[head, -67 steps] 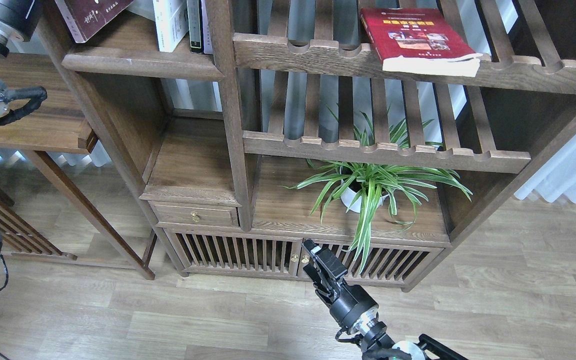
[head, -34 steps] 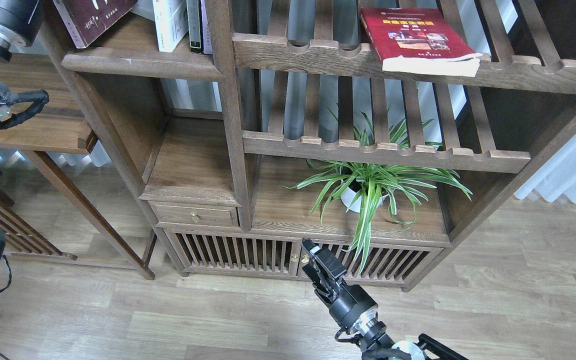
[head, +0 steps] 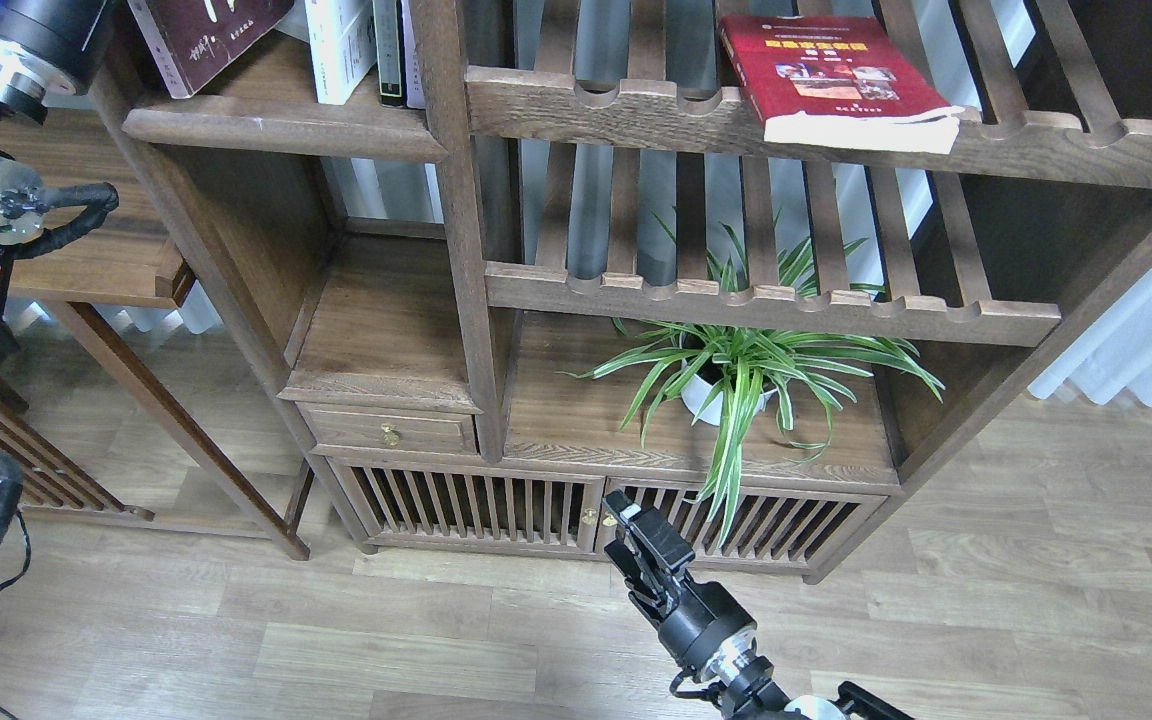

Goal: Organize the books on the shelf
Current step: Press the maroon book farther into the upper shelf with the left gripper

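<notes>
Hanging low in front of the cabinet doors, the right gripper [head: 636, 535] holds nothing; its dark fingers are seen nearly end-on, and whether they are apart or together I cannot tell. It sits well apart from any book. The left gripper is out of the frame: only the left arm [head: 6, 110] shows at the upper left corner, its far end passing beyond the top edge, so its fingers' state is not visible.

Close to that arm, the maroon book [head: 206, 35] leans tilted at the left end of the plank shelf [head: 276, 125], cut off by the top edge; whether the left arm grips it is hidden. Just to its right stand thin upright books [head: 356, 45], white and dark-spined. The red book [head: 836, 80] lies flat on the slatted rack [head: 716, 115] in the next bay, its page edge jutting over the front rail, well apart from the plank shelf. A yellow-green book is nowhere in view.

By my judgement the task is partway: the maroon book is at the shelf but not yet stood straight, and the red book remains to be carried across. A potted plant [head: 736, 370] sits below, uninvolved.
</notes>
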You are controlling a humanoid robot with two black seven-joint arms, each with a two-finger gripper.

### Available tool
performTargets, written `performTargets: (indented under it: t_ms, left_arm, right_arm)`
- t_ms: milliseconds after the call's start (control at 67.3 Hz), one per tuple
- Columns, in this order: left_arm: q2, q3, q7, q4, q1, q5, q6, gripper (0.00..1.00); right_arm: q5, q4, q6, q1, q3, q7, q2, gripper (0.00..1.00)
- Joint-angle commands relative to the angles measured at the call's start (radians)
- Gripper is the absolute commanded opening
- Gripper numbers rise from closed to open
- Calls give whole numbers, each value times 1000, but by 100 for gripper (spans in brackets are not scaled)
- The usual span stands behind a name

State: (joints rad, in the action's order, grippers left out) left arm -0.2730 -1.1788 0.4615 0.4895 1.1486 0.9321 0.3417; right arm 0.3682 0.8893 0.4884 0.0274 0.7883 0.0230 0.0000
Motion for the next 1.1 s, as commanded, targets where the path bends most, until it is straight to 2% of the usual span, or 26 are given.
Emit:
performTargets:
  t_ms: [0,594,892,936,966,981,996,1010,1025,1055,1085]
  left_arm:
    - [23,11,19,-35,26,1,-7,17]
    - [87,59,27,-192,99,-1,-12,16]
    - [95,62,27,-206,111,-1,-12,17]
    - [95,64,27,-206,109,-1,-13,19]
    - [97,64,27,-206,109,-1,-13,24]
    - [97,64,27,-206,108,-4,-13,31]
    - [97,65,27,-206,108,-6,-13,34]
    - [95,67,27,-206,106,-9,-13,42]
    - [95,68,27,-206,106,-10,-13,46]
    - [95,70,27,-206,105,-15,-13,50]
    - [95,73,27,-206,103,-18,-13,51]
  right_arm:
    - [0,-1,0,-1,0,0,0,98]
    - [1,-1,0,-6,0,0,0,98]
    - [1,0,0,-6,-1,0,0,98]
    - [1,0,0,-6,-1,0,0,98]
    - [1,0,0,-6,-1,0,0,98]
    - [1,0,0,-7,-1,0,0,98]
    - [1,0,0,-7,-1,0,0,98]
    - [1,0,0,-6,-1,0,0,98]
    - [1,0,0,-7,-1,0,0,98]
    - [1,0,0,-7,-1,0,0,98]
    - [1,0,0,-7,-1,0,0,98]
